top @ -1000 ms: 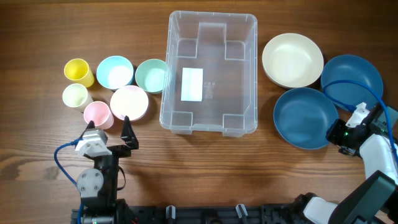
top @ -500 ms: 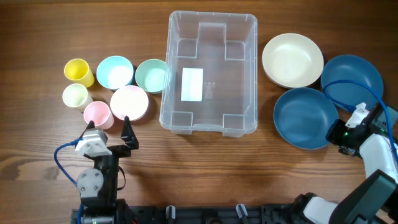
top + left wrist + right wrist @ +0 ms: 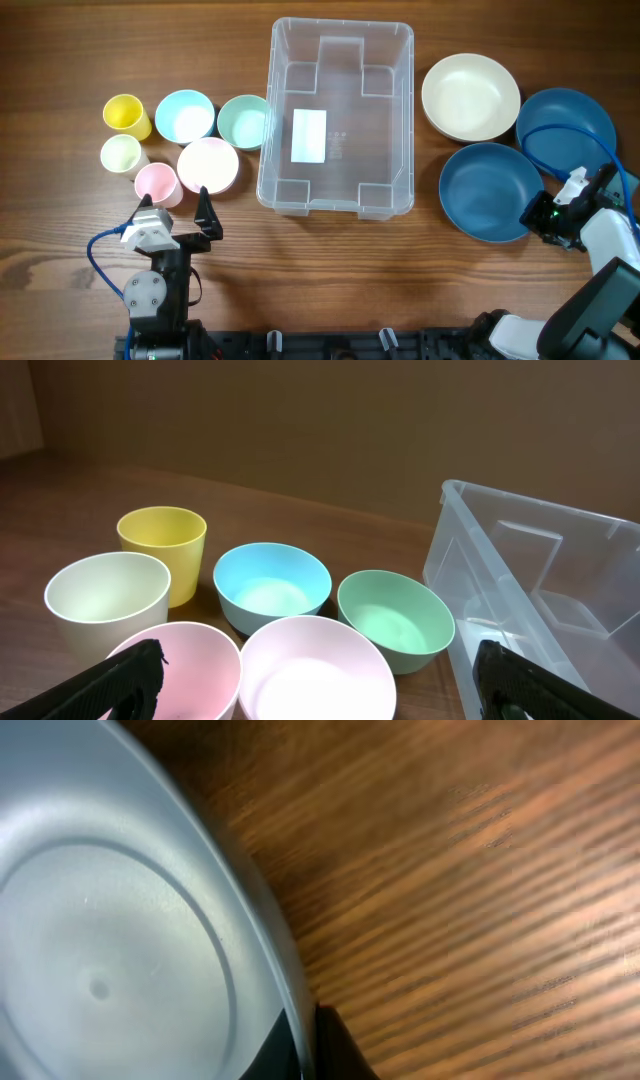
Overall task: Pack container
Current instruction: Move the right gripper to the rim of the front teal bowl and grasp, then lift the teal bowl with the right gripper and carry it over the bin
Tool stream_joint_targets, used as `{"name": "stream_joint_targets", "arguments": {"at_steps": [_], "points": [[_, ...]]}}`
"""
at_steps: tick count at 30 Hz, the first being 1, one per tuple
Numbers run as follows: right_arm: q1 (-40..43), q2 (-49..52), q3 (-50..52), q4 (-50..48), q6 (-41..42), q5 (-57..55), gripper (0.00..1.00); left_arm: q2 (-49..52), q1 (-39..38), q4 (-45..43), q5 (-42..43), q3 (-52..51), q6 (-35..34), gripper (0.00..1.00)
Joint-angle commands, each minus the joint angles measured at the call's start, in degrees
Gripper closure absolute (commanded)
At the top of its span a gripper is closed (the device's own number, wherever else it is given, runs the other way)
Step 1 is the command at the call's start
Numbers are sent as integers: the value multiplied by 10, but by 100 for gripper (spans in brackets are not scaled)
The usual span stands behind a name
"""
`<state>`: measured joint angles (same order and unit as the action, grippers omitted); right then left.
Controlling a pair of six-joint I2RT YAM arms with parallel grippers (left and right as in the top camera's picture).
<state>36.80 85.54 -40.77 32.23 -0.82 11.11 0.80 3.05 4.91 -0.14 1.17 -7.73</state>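
Right claw [image 3: 303, 1042] pinched on smooth round blue bowl [image 3: 480, 190] rim; left claw [image 3: 176, 198] wide, empty.

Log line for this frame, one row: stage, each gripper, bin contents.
stage: first pick | right gripper: shut on front blue bowl rim | left gripper: open, by pink cup | bin: no dishes inside

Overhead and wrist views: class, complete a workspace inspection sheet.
surface: wooden table, no spills seen.
job's things: container, holding only its white label.
clutter: right of it cream bowl, far blue bowl, near blue bowl; left light-blue bowl, green bowl, pink bowl, yellow cup, cream cup, pink cup.
grippers: left gripper open, empty; right gripper shut on near blue bowl's rim.
cables: left blue cable beside its arm; right blue cable over far blue bowl.
surroundings: plain wall beyond table.
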Motion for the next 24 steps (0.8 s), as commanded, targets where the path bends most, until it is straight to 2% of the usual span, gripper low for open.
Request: {"name": "stream_joint_targets", "arguments": {"at_steps": [1,14,24], "points": [[-9,-24,-31,26,14,-3,96,-4,-3,-2,5,-5,11,0],[-99,-108,-165,122,15,19,96,-4,-3,-2,5,-5,11,0],[-241,-128,-292,93,56,23,96,-4,-3,-2,5,-5,11,0]]}}
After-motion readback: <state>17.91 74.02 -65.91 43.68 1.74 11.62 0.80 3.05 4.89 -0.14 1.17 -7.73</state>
